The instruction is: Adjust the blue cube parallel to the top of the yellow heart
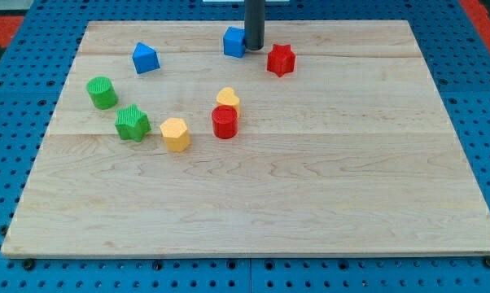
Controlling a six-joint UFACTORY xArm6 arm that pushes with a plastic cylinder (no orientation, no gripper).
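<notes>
The blue cube (234,41) sits near the view's top, a little left of centre. My tip (254,47) stands right against the cube's right side. The yellow heart (228,98) lies lower, near the board's middle, with a red cylinder (225,122) touching its lower edge. The cube is above the heart and nearly in line with it.
A red star (281,60) lies just right of my tip. A blue triangular block (146,58) is at the upper left. A green cylinder (102,92), a green star (132,123) and a yellow hexagon (175,134) curve along the left. The wooden board (310,187) rests on blue pegboard.
</notes>
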